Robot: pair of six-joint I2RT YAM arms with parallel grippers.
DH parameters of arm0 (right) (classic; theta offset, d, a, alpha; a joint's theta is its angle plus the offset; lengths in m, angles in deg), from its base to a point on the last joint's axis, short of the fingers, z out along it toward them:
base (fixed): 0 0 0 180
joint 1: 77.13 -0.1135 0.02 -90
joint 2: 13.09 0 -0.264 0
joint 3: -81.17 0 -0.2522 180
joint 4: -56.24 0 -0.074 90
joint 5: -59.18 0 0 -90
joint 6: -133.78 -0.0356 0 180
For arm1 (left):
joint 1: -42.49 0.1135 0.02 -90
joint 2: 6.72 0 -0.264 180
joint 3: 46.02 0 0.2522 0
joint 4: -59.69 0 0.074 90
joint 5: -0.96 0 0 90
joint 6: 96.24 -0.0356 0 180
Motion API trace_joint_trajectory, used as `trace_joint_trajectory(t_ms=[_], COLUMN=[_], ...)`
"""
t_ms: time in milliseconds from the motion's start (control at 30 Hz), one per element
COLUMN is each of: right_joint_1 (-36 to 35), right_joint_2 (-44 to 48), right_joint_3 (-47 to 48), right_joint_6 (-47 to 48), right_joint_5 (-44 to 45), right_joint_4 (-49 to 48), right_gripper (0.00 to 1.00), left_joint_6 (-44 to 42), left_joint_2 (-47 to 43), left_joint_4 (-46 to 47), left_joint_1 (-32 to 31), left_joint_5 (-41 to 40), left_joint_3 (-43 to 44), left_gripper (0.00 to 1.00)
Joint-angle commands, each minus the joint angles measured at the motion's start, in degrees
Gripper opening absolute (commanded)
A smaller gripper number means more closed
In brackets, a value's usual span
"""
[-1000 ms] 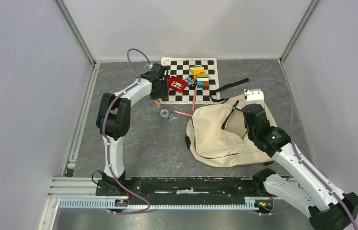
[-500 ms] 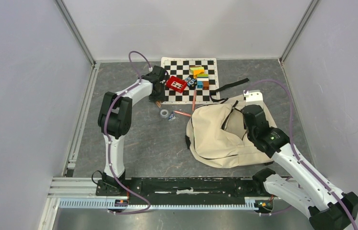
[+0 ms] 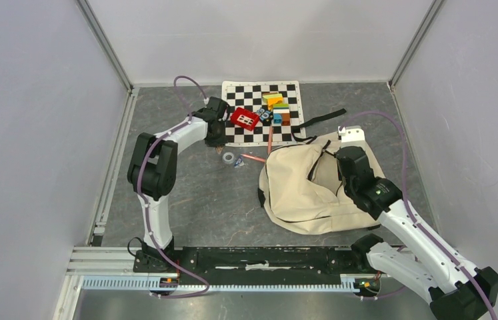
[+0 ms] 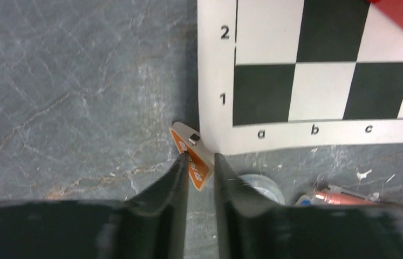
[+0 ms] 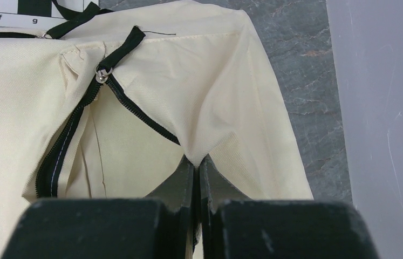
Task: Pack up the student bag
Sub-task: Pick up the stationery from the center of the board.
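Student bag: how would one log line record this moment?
left end effector: astride orange tag, grip unclear | right end effector: shut on student bag fabric

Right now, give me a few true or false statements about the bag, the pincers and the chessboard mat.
The right pincer pinches the student bag by its fabric. True.
Several coloured blocks sit on the chessboard mat. True.
The bag's zipper is fully closed. False: it stands parted.
The orange tag lies mid-mat. False: it lies at the mat's corner, between the left pincer and its two fingers.
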Motion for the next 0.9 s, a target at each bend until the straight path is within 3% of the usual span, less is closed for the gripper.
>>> trace_joint_trajectory(t_ms=[0, 600, 867], right_joint_1=[0.2, 0.2, 0.2], right_joint_2=[0.3, 1.1, 1.7], right_joint_3=[0.2, -0.4, 0.7], right_joint_6=[-0.8, -0.7, -0.1], right_joint_5=[-0.8, -2.2, -3.2], right_joint_4=[-3.1, -3.1, -3.1], right_gripper=[0.00, 0.00, 0.00], left_joint_6=[-0.6, 1.0, 8.0], left_joint_2=[-5.0, -11.5, -25.8], left_joint_4=[1.3, 2.3, 6.9], left_joint_1=[0.3, 0.3, -1.6], left_joint_5=[0.6, 0.0, 13.5], left_joint_3=[-3.1, -9.9, -17.7], left_gripper=[0.21, 0.02, 0.02])
